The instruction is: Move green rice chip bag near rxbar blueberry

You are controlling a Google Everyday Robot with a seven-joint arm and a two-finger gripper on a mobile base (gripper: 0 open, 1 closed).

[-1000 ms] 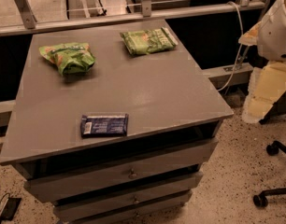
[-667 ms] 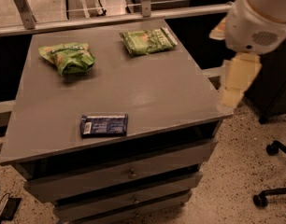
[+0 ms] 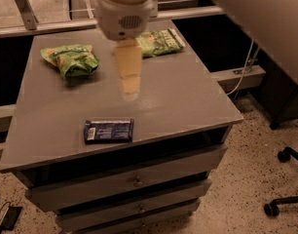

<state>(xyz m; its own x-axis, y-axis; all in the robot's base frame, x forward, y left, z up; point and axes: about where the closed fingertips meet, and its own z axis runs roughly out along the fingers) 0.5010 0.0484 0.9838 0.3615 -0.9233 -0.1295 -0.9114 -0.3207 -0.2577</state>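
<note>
The gripper [image 3: 129,84] hangs over the middle of the grey table [image 3: 188,96], pale yellow below a white wrist housing, pointing down toward the tabletop. Whether it is open or closed cannot be told, and it has hold of nothing that can be seen.

The green chip bag [image 3: 71,60] lies on the table to the left of the gripper in the view, a little farther back, puffy and crumpled, apart from it. The blue bar [image 3: 108,130] lies flat on the near side of the gripper and slightly left, close to the table's front edge, with its white patch at the left end. The bag and the bar are well apart, with bare tabletop between them.

A 2nd, flatter green bag [image 3: 160,42] lies behind the gripper and to its right, near the back edge. Below the tabletop are 3 drawers [image 3: 134,179]. A chair base [image 3: 284,179] with wheels stands on the speckled floor far to the right.
</note>
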